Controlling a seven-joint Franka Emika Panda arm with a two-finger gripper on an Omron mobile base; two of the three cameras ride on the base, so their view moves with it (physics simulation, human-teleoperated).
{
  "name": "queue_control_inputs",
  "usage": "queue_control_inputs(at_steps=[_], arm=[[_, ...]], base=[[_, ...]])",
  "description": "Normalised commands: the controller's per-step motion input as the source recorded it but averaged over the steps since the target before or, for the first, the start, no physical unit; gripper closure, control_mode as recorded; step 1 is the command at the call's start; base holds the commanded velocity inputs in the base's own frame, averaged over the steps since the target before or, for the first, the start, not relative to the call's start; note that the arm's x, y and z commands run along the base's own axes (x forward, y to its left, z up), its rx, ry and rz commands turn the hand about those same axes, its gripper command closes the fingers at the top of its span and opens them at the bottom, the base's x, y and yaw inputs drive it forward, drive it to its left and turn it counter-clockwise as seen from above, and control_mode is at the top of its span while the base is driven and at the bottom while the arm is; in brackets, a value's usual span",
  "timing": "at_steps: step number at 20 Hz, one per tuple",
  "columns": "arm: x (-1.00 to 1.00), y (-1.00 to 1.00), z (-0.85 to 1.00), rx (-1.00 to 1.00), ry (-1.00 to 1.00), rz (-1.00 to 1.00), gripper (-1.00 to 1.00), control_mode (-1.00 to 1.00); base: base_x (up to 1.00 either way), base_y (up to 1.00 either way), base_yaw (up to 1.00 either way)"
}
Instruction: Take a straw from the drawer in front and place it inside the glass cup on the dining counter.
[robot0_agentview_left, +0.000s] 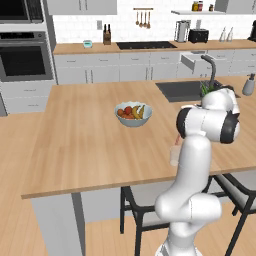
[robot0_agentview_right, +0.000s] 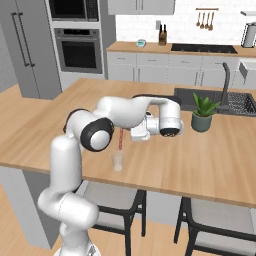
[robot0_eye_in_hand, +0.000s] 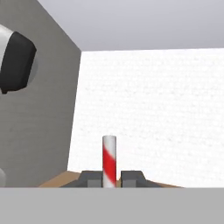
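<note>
Now the gripper (robot0_eye_in_hand: 109, 178) is clamped on the straw (robot0_eye_in_hand: 109, 161); in the hand view the red-and-white stick stands up between the two dark finger tips, pinched near one end. In the right base view the straw (robot0_agentview_right: 120, 138) shows as a thin red line hanging roughly upright, with its lower end directly above the cup (robot0_agentview_right: 117, 161). I cannot tell whether the tip has already passed the rim or sits just over it.

Key relation: straw's long axis is near vertical and appears lined up with the cup's opening, cup straight below the hand. The hand itself lies sideways, forearm folded across above the cup, so the straw juts out of the fingers at a right angle to the hand's axis. From the left base view the cup (robot0_agentview_left: 174, 155) is a faint clear shape, partly hidden behind the arm.

Judgement: next move is a short straight lowering, then release. Risk: a thin stick may catch the rim, or tip the light cup.

Surface: the cup stands on the counter (robot0_agentview_right: 210, 165), near its front edge, well apart from the fruit bowl (robot0_agentview_left: 133, 114) and the potted plant (robot0_agentview_right: 202, 113). The sink (robot0_agentview_left: 187, 90) is on the counter's far side beyond the cup. Stools (robot0_agentview_right: 215, 215) are tucked under the front edge.
</note>
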Motion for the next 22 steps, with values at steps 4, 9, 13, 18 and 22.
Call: queue_control_inputs(at_steps=[4, 9, 13, 18, 22], arm=[[-0.1, 0.11, 0.0, 0.0, 0.0, 0.0, 1.0, -1.0], [-0.3, 0.02, 0.0, 0.0, 0.03, 0.0, 1.0, -1.0], [-0.01, 0.0, 0.0, -0.02, 0.01, 0.0, 1.0, -1.0], [0.0, 0.0, -0.01, -0.03, 0.02, 0.0, 1.0, -1.0], [0.0, 0.02, -0.13, -0.03, 0.07, 0.0, 1.0, -1.0]], base=[[0.0, 0.0, 0.0], [0.0, 0.0, 0.0], [0.0, 0.0, 0.0], [0.0, 0.0, 0.0], [0.0, 0.0, 0.0]])
